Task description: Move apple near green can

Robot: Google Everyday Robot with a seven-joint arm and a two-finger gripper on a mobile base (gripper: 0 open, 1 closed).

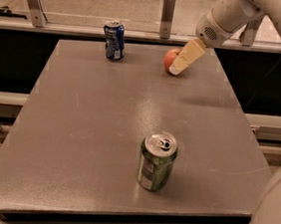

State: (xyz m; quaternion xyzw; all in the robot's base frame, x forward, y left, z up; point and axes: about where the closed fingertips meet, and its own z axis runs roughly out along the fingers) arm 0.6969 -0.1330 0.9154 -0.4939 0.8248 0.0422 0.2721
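The grey tabletop [93, 129] fills most of my view. It is a dull, faintly scuffed slab with a dark front edge. Behind it a pale rail [79, 28] runs across the room, with two upright metal posts [167, 14] standing on it and a light floor beyond. A dark gap lies on either side of the tabletop, below the rail.

The white arm [228, 15] comes in from the upper right and slants down toward the far edge. A blurred white part of the robot's body [272, 213] covers the lower right corner of my view.

The green can [157, 161] stands upright close to the near edge, a little right of centre. I can see its silver top and pull tab, and a pale label patch low on its side. Open tabletop lies between it and the far things.

The blue can [114, 40] stands upright at the far edge, left of centre and well apart from the apple. It is off to one side of the line from the apple to the green can.

The apple [168, 59] sits on the tabletop at the far edge, right of centre and well apart from the green can. It is red-orange and round. Only its left part shows, because the gripper [177, 67] is in front of the rest.

The gripper is cream-coloured and tilts down to the left, with its tip well above the table, in front of the apple's right side. The jaws are released, but I cannot tell whether they touch the apple.
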